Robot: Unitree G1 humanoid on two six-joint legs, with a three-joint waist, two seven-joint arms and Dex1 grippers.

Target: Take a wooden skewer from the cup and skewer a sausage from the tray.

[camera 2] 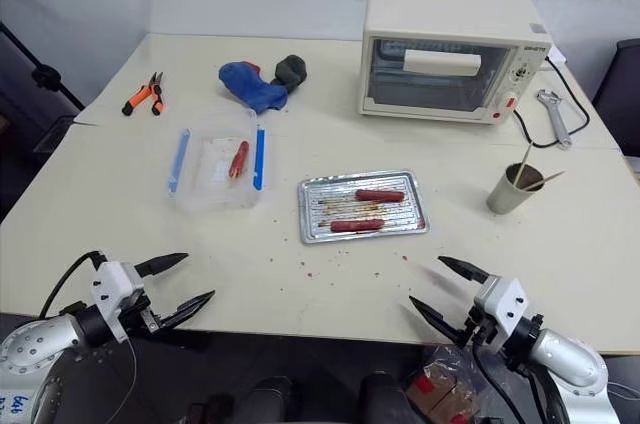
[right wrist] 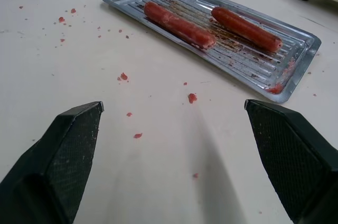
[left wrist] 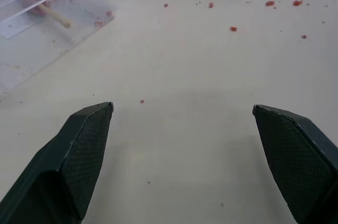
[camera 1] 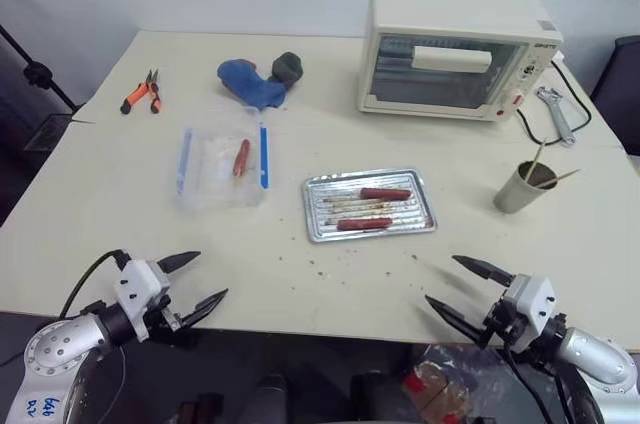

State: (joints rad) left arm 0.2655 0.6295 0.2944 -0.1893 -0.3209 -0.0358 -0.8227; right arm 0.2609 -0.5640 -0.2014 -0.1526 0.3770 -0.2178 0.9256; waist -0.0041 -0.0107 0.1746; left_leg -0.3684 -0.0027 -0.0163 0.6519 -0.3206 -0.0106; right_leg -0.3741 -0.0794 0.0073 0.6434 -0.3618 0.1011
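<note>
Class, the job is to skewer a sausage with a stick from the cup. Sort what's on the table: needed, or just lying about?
Needed:
cup
wooden skewers
tray
sausages

Lying about:
toaster oven
pliers
wrench
blue cloth
clear box

Looks like a robotics lab or test room dressed up as a kitchen corner. One plain cream table (camera 1: 120,204) sits against a bare white wall, with a white toaster oven (camera 1: 455,49) on it. Lying around it are orange-handled pliers (camera 1: 140,94), an adjustable wrench (camera 1: 553,112) and a blue cloth (camera 1: 250,82). A dark stand (camera 1: 35,69) is off to the side. A greasy tray (camera 1: 369,204) has crumbs scattered near it.
</note>
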